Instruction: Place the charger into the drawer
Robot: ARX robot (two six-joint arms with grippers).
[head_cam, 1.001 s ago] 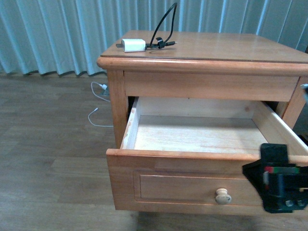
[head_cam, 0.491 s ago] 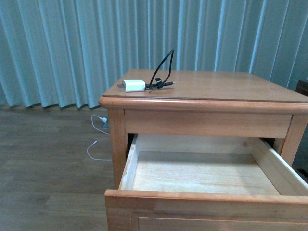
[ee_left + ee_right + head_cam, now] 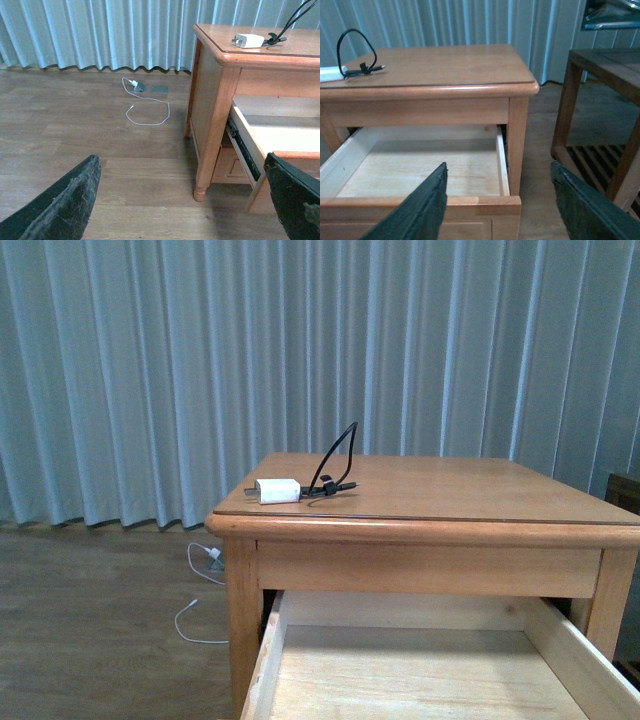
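While charger [image 3: 278, 490] lies on nightstand [image 3: 450, 490] | drawer [image 3: 575, 660] open | curtains [image 3: 150, 370] behind | left end effector [image 3: 181, 156] wide | right end effector [image 3: 499, 164] wide

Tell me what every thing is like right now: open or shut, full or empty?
charger: lying on the tabletop, cable bundled, not in the drawer.
drawer: open, nothing seen inside.
left gripper: open, holding nothing.
right gripper: open, holding nothing.
white cable: lying loose on the floor.
curtain: drawn shut.
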